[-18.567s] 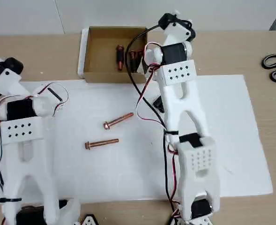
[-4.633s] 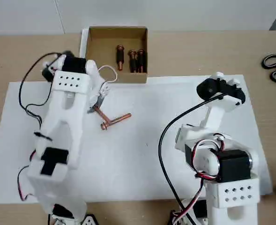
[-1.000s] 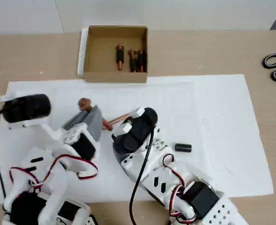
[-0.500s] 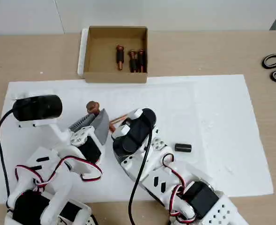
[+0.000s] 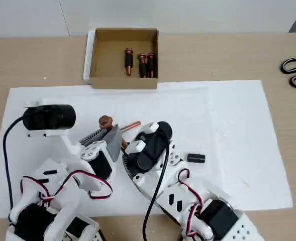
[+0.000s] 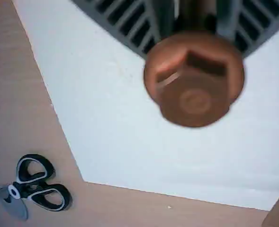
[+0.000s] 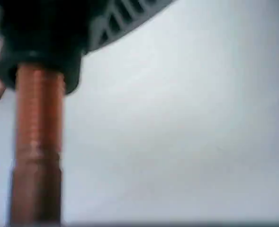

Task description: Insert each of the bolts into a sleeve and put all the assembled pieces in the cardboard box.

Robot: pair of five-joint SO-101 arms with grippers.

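- No text, label, number or sign legible in any view
- Bolt [image 6: 194, 78]: faint round mark on head, too blurred to read

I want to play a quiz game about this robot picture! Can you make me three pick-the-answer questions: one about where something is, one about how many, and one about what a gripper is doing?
1. Where is the loose black sleeve?
A) in the cardboard box
B) on the white paper
C) on top of the scissors

2. How many assembled pieces lie in the cardboard box?
A) one
B) three
C) five

3. What is the left gripper doing?
A) hanging open
B) holding the scissors
C) shut on a copper bolt

Answers:
1 B: the sleeve lies on the paper beside an arm, far from the box.
2 B: three copper-and-black pieces lie side by side in the box.
3 C: the left wrist view shows the bolt's head sticking out between the gripper's ribbed fingers.
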